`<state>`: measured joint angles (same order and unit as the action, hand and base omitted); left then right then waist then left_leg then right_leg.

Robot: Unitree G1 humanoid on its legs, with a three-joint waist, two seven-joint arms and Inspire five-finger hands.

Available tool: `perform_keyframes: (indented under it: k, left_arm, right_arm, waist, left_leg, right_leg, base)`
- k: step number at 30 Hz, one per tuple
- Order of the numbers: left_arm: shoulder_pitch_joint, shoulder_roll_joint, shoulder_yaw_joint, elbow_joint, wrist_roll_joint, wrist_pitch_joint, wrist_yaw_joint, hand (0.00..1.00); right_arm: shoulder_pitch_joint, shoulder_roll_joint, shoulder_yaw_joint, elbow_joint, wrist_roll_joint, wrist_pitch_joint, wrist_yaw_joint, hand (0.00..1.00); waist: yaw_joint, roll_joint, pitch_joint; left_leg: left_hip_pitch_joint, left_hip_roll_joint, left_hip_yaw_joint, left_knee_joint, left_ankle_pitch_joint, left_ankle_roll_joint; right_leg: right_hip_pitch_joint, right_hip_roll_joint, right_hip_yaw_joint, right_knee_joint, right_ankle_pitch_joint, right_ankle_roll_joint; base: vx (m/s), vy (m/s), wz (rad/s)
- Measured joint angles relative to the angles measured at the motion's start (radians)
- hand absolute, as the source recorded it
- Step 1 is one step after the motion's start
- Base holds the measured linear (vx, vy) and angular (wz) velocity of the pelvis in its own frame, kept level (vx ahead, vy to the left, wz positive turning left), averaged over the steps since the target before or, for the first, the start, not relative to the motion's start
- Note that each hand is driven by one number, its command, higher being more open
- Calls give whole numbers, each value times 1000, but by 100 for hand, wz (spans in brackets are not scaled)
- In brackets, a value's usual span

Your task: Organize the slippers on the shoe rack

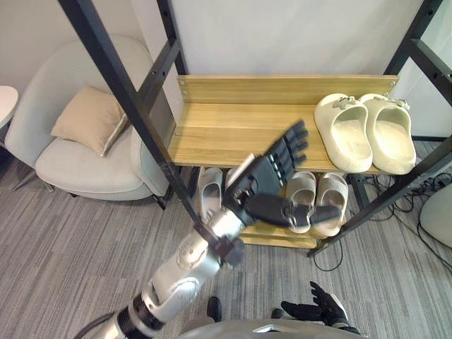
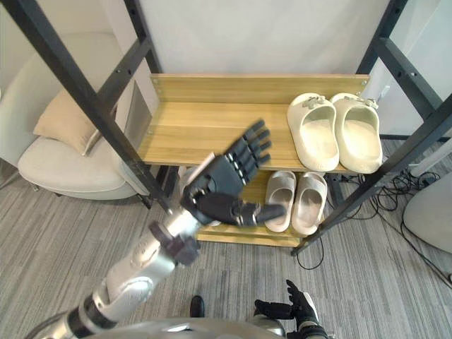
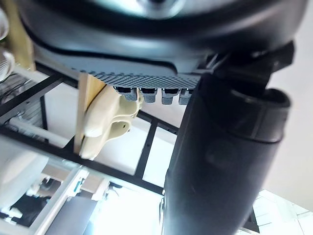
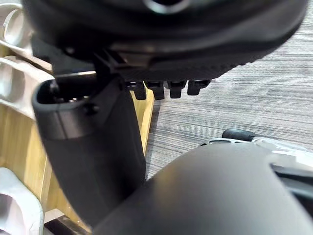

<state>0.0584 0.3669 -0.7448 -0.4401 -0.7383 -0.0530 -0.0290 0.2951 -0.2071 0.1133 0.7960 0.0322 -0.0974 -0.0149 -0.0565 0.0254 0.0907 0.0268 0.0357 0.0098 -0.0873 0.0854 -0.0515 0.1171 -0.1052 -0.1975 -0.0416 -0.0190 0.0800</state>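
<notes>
Open hand at the shoe rack
Fingers straight and empty, the left hand hovers at the top shelf's front edge, seemingly mid-reach; cream slippers sit paired at its right end, beige slippers underneath. Right hand low, relaxed.

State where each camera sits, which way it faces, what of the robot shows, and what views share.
Left eye view: on the head, looking down at the shoe rack; shows the raised, open left hand and low right hand.
Right eye view: beside it, same scene.
Left wrist view: on the left wrist, looking along its fingers to a cream slipper.
Right wrist view: on the right wrist, facing floor and shoe rack edge.
Shared: both eyes and the left wrist view see that cream slipper.
</notes>
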Motion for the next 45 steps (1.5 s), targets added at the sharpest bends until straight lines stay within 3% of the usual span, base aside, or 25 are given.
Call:
perform_keyframes:
  k: [3,5,6,9,15,21,36,38,41,44,45]
  left_arm:
    - [90,-3,-37,91,6,8,-74,100]
    - [153,-21,-31,244,45,30,-120,100]
    - [185,-44,0,392,107,42,-139,100]
    - [220,-78,80,565,203,49,-142,100]
    - [237,-136,343,828,477,38,-93,100]
    - [198,-180,521,1041,658,29,5,100]
    - [141,-237,745,1269,749,10,165,100]
    - [129,-241,761,1280,750,9,170,100]
    - [102,-245,761,1299,750,9,176,100]
    - [73,-272,757,1317,750,9,179,100]
    - [68,-273,756,1317,750,9,183,100]
  right_arm:
    - [-5,-3,15,9,-14,1,0,100]
    - [-7,-8,30,16,-32,1,3,100]
    - [-10,-6,33,28,-32,1,4,100]
    - [-11,-1,33,34,-31,0,4,100]
    - [-13,17,28,48,-32,1,3,100]
    - [-37,44,6,75,-32,5,-2,100]
    - [-105,59,-29,92,-31,4,-37,100]
    - [-116,62,-36,107,-31,6,-41,100]
    - [-125,67,-41,112,-31,8,-47,100]
    - [-122,56,-56,112,-30,12,-56,100]
    - [-124,56,-56,112,-30,12,-56,100]
  waist:
    - [2,-8,-6]
    - [2,-10,-29]
    - [4,-14,-35]
    - [7,-22,-37]
    - [28,-49,-44]
    - [30,-73,-49]
    - [36,-55,-21]
    - [38,-60,-7]
    - [33,-75,8]
    - [24,-46,28]
    - [26,-47,28]
  left_leg:
    - [25,2,-2,-1,0,0]
    - [30,3,-5,-5,0,1]
    - [30,6,-14,-5,-1,-2]
    - [26,10,-20,-6,-1,-1]
    - [7,8,-26,-5,-7,-1]
    - [-7,-5,-23,0,-11,-3]
    - [1,11,22,-5,-18,-9]
    - [-8,5,21,1,-23,-2]
    - [-70,-23,-36,43,-21,8]
    - [-112,-43,-191,55,-10,12]
    - [-114,-52,-217,54,-4,10]
  right_leg:
    - [7,0,-2,32,-19,-2]
    - [4,0,-3,48,-34,-3]
    - [4,1,-7,50,-35,-1]
    - [4,4,-15,50,-35,-1]
    - [-1,3,-23,33,-35,0]
    - [-6,0,-25,17,-33,4]
    - [-41,9,22,55,-41,2]
    - [-89,-5,27,145,-80,4]
    - [-168,-40,24,313,-148,12]
    - [-172,-45,78,395,-169,-5]
    - [-169,-46,96,398,-181,-2]
  base:
    - [-73,-1,2]
    - [-91,1,4]
    - [-72,0,7]
    - [-45,-12,8]
    - [24,-6,3]
    - [113,-6,0]
    - [-32,9,-9]
    - [-4,3,3]
    - [-18,-18,50]
    - [-14,-1,140]
    - [2,-51,146]
